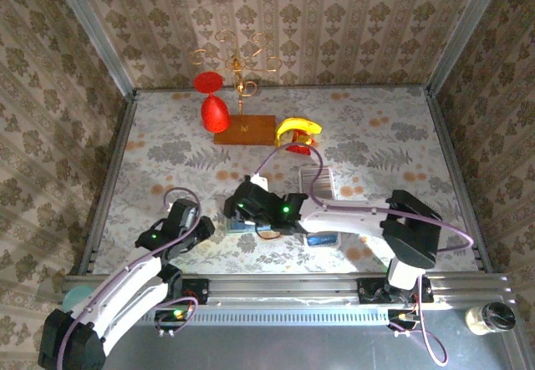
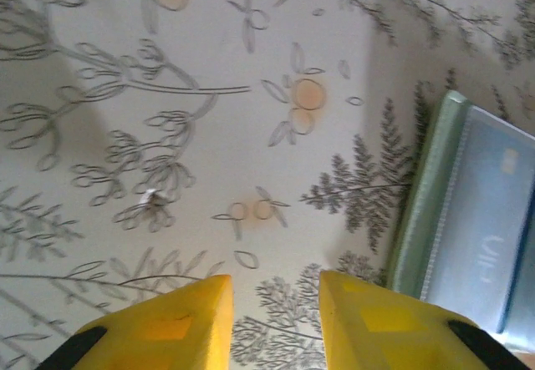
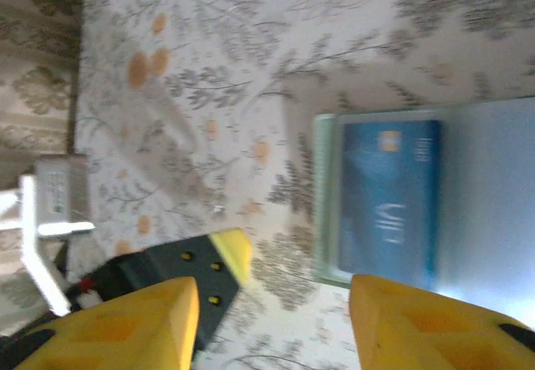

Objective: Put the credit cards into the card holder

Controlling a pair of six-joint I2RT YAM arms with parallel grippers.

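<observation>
Blue credit card [image 3: 389, 203] apparently tucked into the green card holder [image 3: 324, 195], centre right. The left gripper [image 2: 276, 320] and right gripper [image 3: 272, 320] gape empty. Next: press it home.

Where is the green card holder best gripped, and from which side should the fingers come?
The card holder lies flat on the tablecloth, with the blue card showing on its face. Probably grip the bare green border beside the card, coming down from above on the open-cloth side, since a level approach would find little thickness to catch.
</observation>
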